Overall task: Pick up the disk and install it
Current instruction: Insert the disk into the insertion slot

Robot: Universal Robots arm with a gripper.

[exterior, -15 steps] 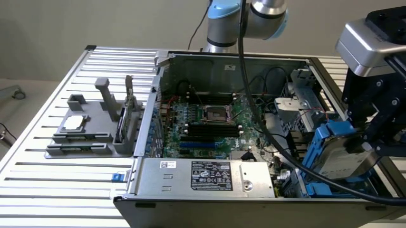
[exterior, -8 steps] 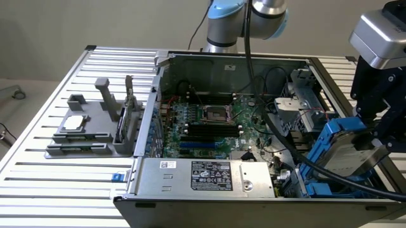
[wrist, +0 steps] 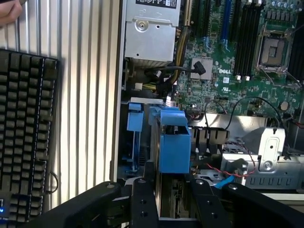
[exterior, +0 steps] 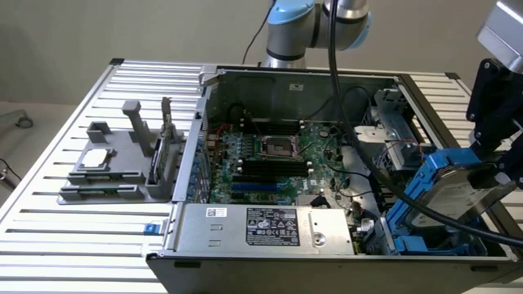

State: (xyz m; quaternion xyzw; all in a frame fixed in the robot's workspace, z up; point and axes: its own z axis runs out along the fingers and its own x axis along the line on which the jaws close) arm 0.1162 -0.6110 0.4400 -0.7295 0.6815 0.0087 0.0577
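The disk (exterior: pixel 456 185), a silver-grey drive in a bright blue carrier, hangs tilted at the exterior view's right, just over the front right corner of the open computer case (exterior: pixel 204 110). My gripper (exterior: pixel 484 173) is shut on it from above. In the wrist view the disk (wrist: pixel 172 142) stands edge-on between my two black fingers (wrist: pixel 142 199), with its blue bracket pointing down toward the blue drive bay (wrist: pixel 134 123). That blue bay (exterior: pixel 406 229) sits directly below the disk inside the case.
Inside the case lie the green motherboard (exterior: pixel 270 159) and a silver power supply (exterior: pixel 261 229) with a black-white label. A thick black cable (exterior: pixel 347 110) runs down from the arm. A grey fixture (exterior: pixel 114 168) holds a small chip. A black keyboard (wrist: pixel 23 133) and a hand (wrist: pixel 9 12) are beside the case.
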